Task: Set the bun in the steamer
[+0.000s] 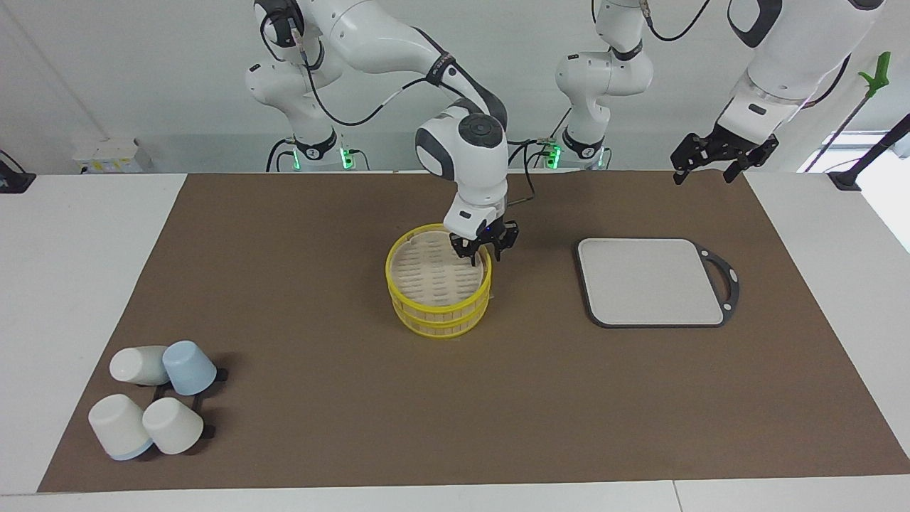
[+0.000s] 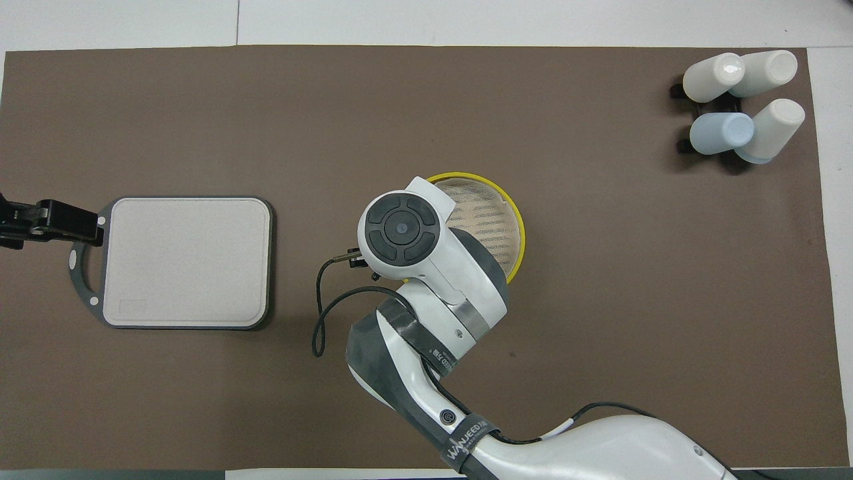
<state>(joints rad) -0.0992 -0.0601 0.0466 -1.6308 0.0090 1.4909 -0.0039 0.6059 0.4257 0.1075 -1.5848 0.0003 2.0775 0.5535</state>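
Two grippers: the right gripper (image 1: 485, 250) sits at the steamer's (image 1: 407, 293) rim, presumably lid-bound, jaws opening; the left gripper (image 1: 719, 160) waits, released.

A white table (image 1: 78, 284) carries a brown mat (image 1: 298, 355) that covers most of its top. On the mat, the yellow steamer (image 1: 439, 313) sits at the middle, directly under the right gripper (image 1: 485, 250). A grey square board (image 1: 650, 282) lies beside it toward the left arm's end. Four upturned cups (image 1: 153, 405) cluster on a black rack at the right arm's end, well apart from that gripper.
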